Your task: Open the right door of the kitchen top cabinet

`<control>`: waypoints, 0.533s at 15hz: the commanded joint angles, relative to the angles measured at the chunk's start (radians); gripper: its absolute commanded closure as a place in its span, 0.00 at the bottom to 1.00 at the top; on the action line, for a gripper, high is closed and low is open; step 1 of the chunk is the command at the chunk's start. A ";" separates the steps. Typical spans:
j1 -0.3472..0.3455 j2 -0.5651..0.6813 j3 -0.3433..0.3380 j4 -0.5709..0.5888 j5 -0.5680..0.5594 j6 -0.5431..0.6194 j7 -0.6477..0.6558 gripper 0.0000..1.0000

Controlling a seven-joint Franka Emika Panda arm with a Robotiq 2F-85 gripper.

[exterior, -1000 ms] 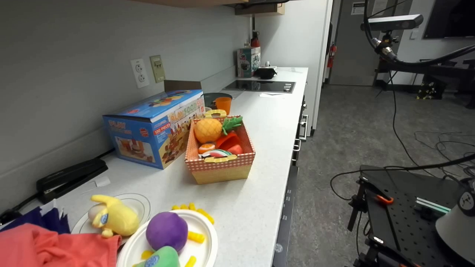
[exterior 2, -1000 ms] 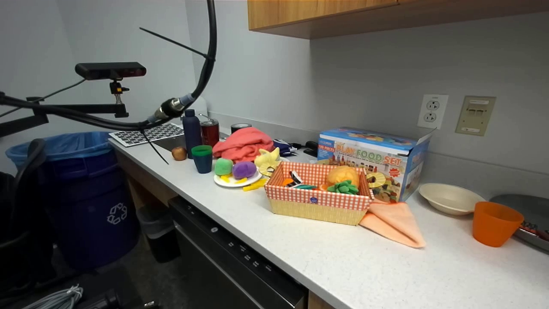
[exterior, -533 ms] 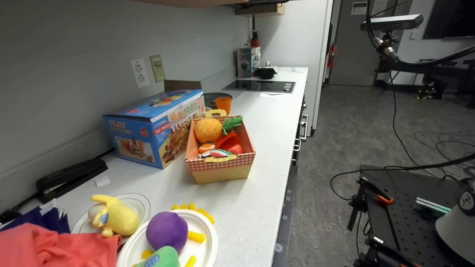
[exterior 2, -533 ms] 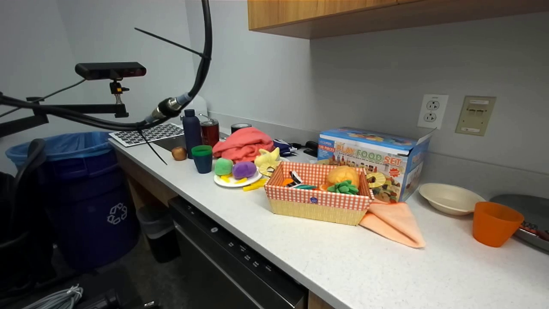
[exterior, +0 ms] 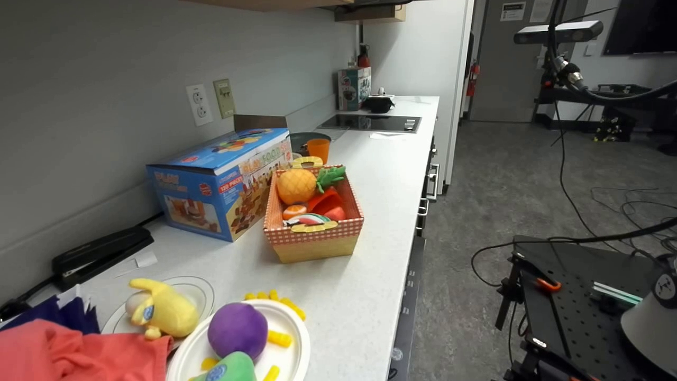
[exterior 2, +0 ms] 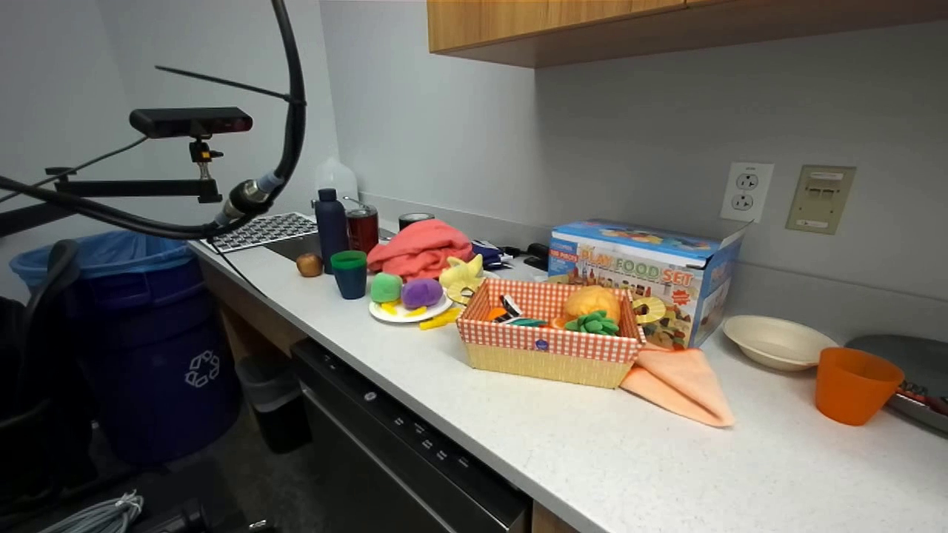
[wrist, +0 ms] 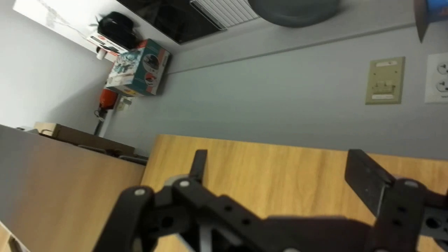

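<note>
The wooden top cabinet shows in the wrist view as a broad front [wrist: 280, 175]. In both exterior views only its lower part shows, the front with part of the underside [exterior 2: 555, 18] at the top edge of one and the underside [exterior: 264, 3] in the other. A seam between two doors is just visible at the top edge of an exterior view. The right door is mostly out of frame there. A grey handle shows on the wooden front, partly hidden behind my left finger. My gripper [wrist: 278, 152] is open with its fingers wide apart in front of the wood, nothing between them. It is out of both exterior views.
A grey-brown panel [wrist: 52, 182] borders the cabinet at the left of the wrist view; I cannot tell what it belongs to. A toy box [exterior: 222, 180] and a basket [exterior 2: 552, 355] stand on the counter below. The arm's cable [exterior 2: 292, 126] hangs in front of the counter.
The arm's cable has swung away from the cabinet and counter in both exterior views, mostly in the last half second. The things on the counter have not moved.
</note>
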 commanded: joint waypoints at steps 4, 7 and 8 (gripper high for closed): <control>0.028 -0.100 -0.060 -0.098 -0.028 0.035 -0.005 0.00; 0.023 -0.067 -0.057 -0.061 -0.035 0.102 0.022 0.00; 0.023 -0.056 -0.058 -0.050 -0.030 0.128 0.026 0.00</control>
